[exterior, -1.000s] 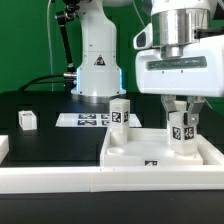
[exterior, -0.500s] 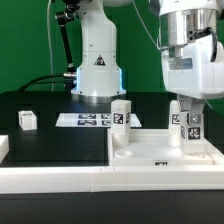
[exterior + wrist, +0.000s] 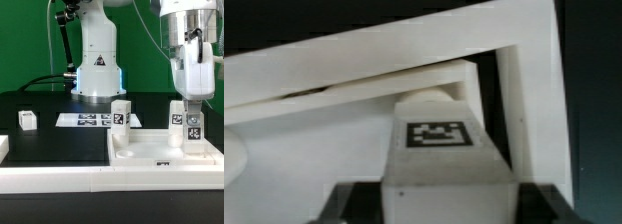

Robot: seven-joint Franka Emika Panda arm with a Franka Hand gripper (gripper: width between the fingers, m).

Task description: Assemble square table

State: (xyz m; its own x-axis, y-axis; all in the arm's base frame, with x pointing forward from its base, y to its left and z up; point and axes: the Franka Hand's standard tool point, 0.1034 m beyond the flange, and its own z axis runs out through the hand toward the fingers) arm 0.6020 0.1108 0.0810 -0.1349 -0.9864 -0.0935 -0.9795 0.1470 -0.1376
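Observation:
The square table's white slab (image 3: 150,150) lies flat against the front rail, and its corner shows in the wrist view (image 3: 304,125). My gripper (image 3: 187,108) is shut on a white tagged leg (image 3: 189,128), held upright with its lower end on the slab's corner at the exterior view's right. In the wrist view the leg (image 3: 439,135) runs between my black fingers (image 3: 352,203). A second leg (image 3: 121,114) stands upright at the slab's far corner. A third leg (image 3: 26,120) sits loose on the black table at the exterior view's left.
The marker board (image 3: 85,120) lies flat behind the slab. A long white border rail (image 3: 90,178) runs along the front and up the right side. The robot's base (image 3: 97,65) stands at the back. A white piece (image 3: 3,148) shows at the left edge.
My hand has turned about its upright axis, from broadside to edge-on, and shifted slightly to the exterior view's right; the held leg turned with it.

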